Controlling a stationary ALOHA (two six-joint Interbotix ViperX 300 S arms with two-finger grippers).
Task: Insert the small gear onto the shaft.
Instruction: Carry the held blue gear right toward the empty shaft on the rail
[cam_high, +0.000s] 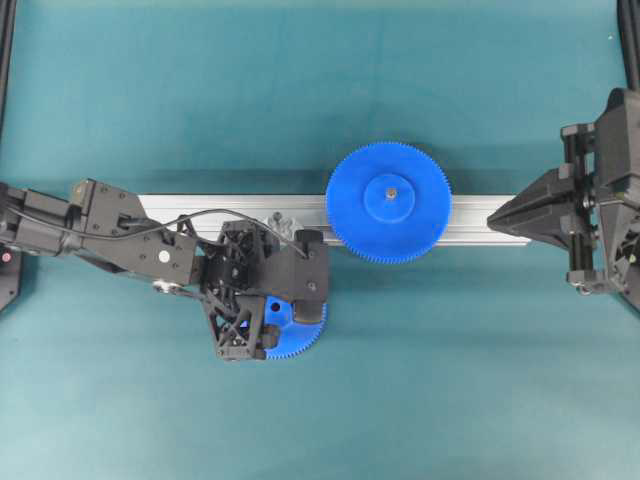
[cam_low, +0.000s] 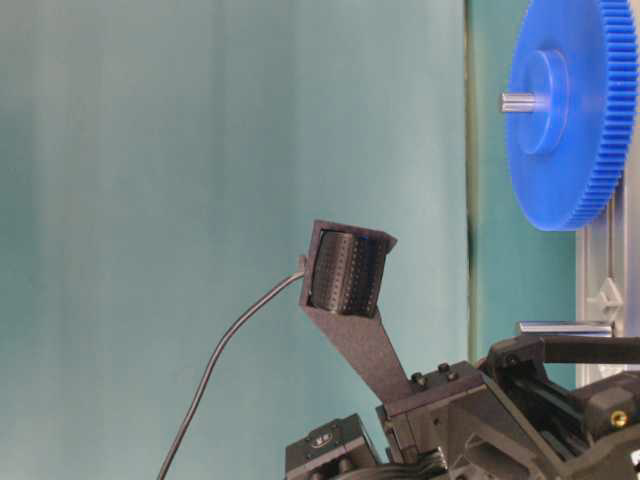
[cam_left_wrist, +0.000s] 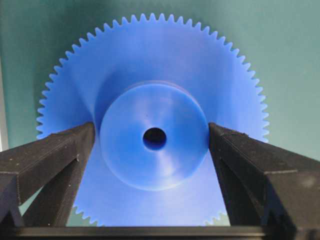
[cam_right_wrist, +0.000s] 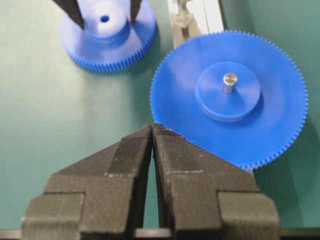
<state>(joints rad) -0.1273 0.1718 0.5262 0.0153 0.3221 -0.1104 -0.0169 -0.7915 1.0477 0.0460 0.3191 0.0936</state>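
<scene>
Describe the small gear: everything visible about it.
The small gear is a blue disc of what looks like plastic, ringed with fine teeth, with a raised round hub and a small dark centre hole. It lies flat on the teal table, hub up, in front of the aluminium rail and apart from the larger gear. The left pincer stands open astride the hub, one finger close on each side; whether they touch it cannot be told. Overhead, the arm hides most of the disc.
</scene>
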